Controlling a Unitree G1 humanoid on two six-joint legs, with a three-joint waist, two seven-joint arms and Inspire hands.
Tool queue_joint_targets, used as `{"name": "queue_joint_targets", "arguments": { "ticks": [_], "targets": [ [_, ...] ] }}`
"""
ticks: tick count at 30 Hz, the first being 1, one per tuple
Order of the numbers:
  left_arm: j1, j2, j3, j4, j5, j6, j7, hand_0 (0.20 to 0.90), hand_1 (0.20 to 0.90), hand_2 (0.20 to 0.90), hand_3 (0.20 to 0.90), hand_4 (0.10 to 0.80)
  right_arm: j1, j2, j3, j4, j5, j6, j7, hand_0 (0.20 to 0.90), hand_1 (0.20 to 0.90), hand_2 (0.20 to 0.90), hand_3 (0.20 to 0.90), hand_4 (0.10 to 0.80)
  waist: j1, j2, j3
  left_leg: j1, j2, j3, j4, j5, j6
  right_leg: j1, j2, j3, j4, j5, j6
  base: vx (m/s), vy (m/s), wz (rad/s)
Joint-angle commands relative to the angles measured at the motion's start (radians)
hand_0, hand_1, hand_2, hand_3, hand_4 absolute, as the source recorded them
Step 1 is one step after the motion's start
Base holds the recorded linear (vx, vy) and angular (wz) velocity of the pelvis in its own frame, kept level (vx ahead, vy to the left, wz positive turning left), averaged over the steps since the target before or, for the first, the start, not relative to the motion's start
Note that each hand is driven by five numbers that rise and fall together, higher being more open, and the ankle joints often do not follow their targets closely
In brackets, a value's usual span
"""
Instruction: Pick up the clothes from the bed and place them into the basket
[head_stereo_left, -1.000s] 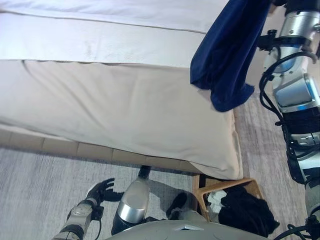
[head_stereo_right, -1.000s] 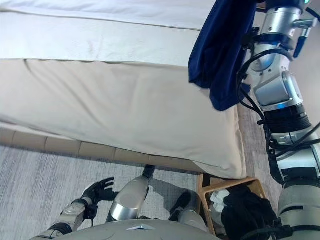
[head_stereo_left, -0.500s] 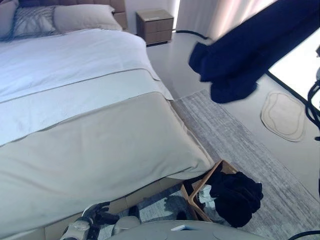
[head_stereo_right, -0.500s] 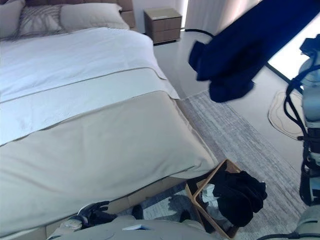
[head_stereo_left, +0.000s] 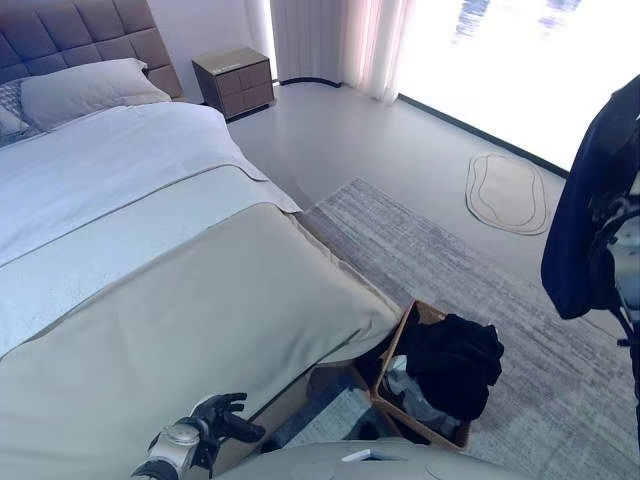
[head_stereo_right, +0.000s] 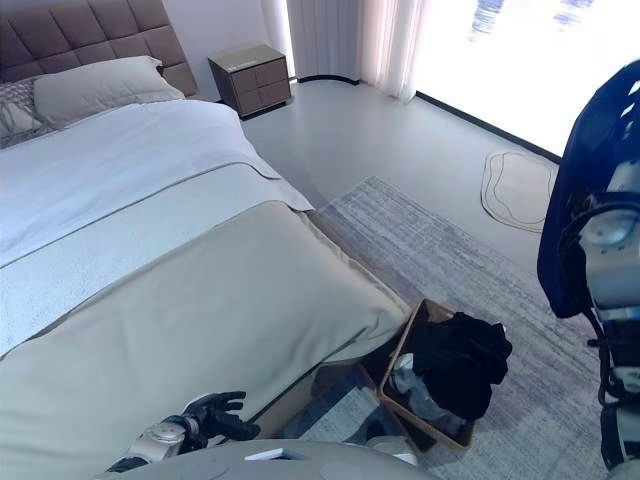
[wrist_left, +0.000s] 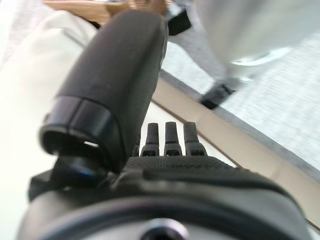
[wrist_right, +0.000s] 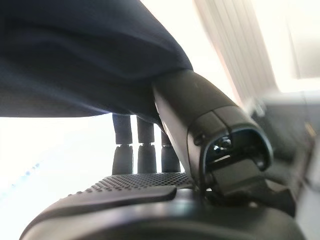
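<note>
A navy garment (head_stereo_left: 590, 220) hangs from my raised right arm at the right edge of the eye views, over the grey carpet and to the right of the basket. In the right wrist view my right hand (wrist_right: 150, 192) has its thumb and fingers curled into the navy cloth (wrist_right: 75, 55). The wooden basket (head_stereo_left: 391, 352) stands on the floor at the bed's foot corner, with dark clothes (head_stereo_left: 450, 362) heaped in it and over its rim. My left hand (head_stereo_left: 216, 418) hangs low by the bed's edge, fingers straight and empty; it also shows in the left wrist view (wrist_left: 170, 165).
The bed (head_stereo_left: 170, 300) with a beige cover and white sheet takes up the left, pillows (head_stereo_left: 85, 90) at its head. A nightstand (head_stereo_left: 236, 80) stands by the far wall. A grey carpet (head_stereo_left: 440, 260) and a small oval mat (head_stereo_left: 508, 192) lie on the floor to the right.
The whole picture has swung round, so the camera has moved. The navy garment stays in my right hand and now hangs lower, beside the arm at the right edge.
</note>
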Motion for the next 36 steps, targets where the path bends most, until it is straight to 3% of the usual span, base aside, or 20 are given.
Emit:
{"name": "queue_joint_targets", "arguments": {
  "ticks": [1, 8, 10, 17, 18, 19, 25, 28, 33, 36],
  "targets": [
    [-0.101, 0.061, -0.054, 0.015, -0.017, -0.024, 0.002, 0.900, 0.900, 0.900, 0.900, 0.800, -0.132, -0.018, -0.017, 0.005, -0.062, -0.028, -0.022, 0.300, 0.300, 0.300, 0.200, 0.100, 0.018, 0.006, 0.059, -0.066, -0.055, -0.062, 0.091, -0.151, 0.058, -0.109, 0.005, -0.043, 0.143, -0.073, -0.011, -0.265, -0.064, -0.15],
    [-0.228, 0.033, -0.096, -0.094, -0.176, -0.095, 0.067, 0.900, 0.900, 0.900, 0.900, 0.800, -0.230, -0.012, 0.065, 0.167, -0.099, -0.016, -0.049, 0.300, 0.300, 0.300, 0.200, 0.100, -0.020, 0.105, 0.275, -0.270, -0.068, -0.073, 0.268, -0.150, 0.052, -0.327, -0.029, -0.045, 0.351, -0.126, -0.053, -0.252, -0.006, -0.02],
    [-0.230, 0.033, -0.093, -0.107, -0.188, -0.107, 0.070, 0.900, 0.900, 0.900, 0.900, 0.800, -0.238, -0.011, 0.079, 0.193, -0.111, -0.009, -0.051, 0.300, 0.300, 0.300, 0.200, 0.100, -0.021, 0.115, 0.295, -0.289, -0.068, -0.074, 0.290, -0.155, 0.051, -0.349, -0.033, -0.048, 0.382, -0.140, -0.057, -0.094, -0.052, -0.09],
    [-0.235, 0.071, -0.093, -0.192, -0.251, -0.163, 0.071, 0.900, 0.900, 0.900, 0.900, 0.800, -0.315, 0.007, 0.209, 0.406, -0.145, 0.089, -0.049, 0.300, 0.300, 0.300, 0.200, 0.100, 0.007, 0.202, 0.399, -0.429, -0.090, -0.098, 0.338, -0.112, 0.047, -0.497, -0.044, -0.071, 0.522, -0.191, -0.091, -0.085, -0.052, 0.01],
    [-0.237, 0.075, -0.096, -0.202, -0.265, -0.167, 0.068, 0.900, 0.900, 0.900, 0.900, 0.800, -0.346, 0.005, 0.232, 0.460, -0.136, 0.109, -0.049, 0.578, 0.578, 0.578, 0.524, 0.424, 0.014, 0.220, 0.410, -0.449, -0.095, -0.102, 0.337, -0.100, 0.043, -0.519, -0.048, -0.074, 0.537, -0.198, -0.094, -0.053, 0.007, -0.04],
    [-0.239, 0.079, -0.099, -0.204, -0.276, -0.170, 0.064, 0.900, 0.900, 0.900, 0.900, 0.800, -0.368, 0.001, 0.247, 0.495, -0.123, 0.125, -0.032, 0.900, 0.900, 0.900, 0.900, 0.800, 0.019, 0.232, 0.419, -0.461, -0.100, -0.104, 0.336, -0.091, 0.042, -0.537, -0.050, -0.076, 0.552, -0.202, -0.096, -0.053, 0.011, -0.04],
    [-0.224, 0.084, -0.105, -0.209, -0.293, -0.174, 0.052, 0.900, 0.900, 0.900, 0.900, 0.800, -0.499, -0.001, 0.313, 0.647, -0.067, 0.161, -0.033, 0.900, 0.900, 0.900, 0.900, 0.800, 0.045, 0.278, 0.441, -0.489, -0.120, -0.123, 0.308, -0.069, 0.030, -0.586, -0.056, -0.070, 0.602, -0.247, -0.096, 0.004, 0.014, 0.05],
    [-0.215, 0.078, -0.107, -0.211, -0.301, -0.163, 0.047, 0.900, 0.900, 0.900, 0.900, 0.800, -0.528, -0.002, 0.335, 0.686, -0.065, 0.173, -0.006, 0.900, 0.900, 0.900, 0.900, 0.800, 0.053, 0.295, 0.442, -0.496, -0.111, -0.125, 0.265, -0.022, 0.026, -0.594, -0.049, -0.078, 0.581, -0.216, -0.103, -0.038, 0.072, 0.03],
    [-0.202, 0.072, -0.096, -0.201, -0.301, -0.148, 0.031, 0.900, 0.900, 0.900, 0.900, 0.800, -0.472, 0.016, 0.316, 0.706, 0.011, 0.148, 0.046, 0.900, 0.900, 0.900, 0.900, 0.800, 0.053, 0.287, 0.432, -0.456, -0.101, -0.131, 0.196, 0.000, 0.015, -0.555, -0.036, -0.077, 0.518, -0.198, -0.098, 0.039, 0.076, 0.07],
    [-0.198, 0.066, -0.085, -0.184, -0.290, -0.137, 0.024, 0.900, 0.900, 0.900, 0.900, 0.800, -0.377, 0.069, 0.284, 0.715, 0.049, 0.114, 0.084, 0.900, 0.900, 0.900, 0.900, 0.800, 0.048, 0.254, 0.408, -0.409, -0.088, -0.123, 0.157, -0.001, 0.012, -0.502, -0.027, -0.079, 0.445, -0.170, -0.088, 0.055, 0.071, 0.04]
  ]
}}
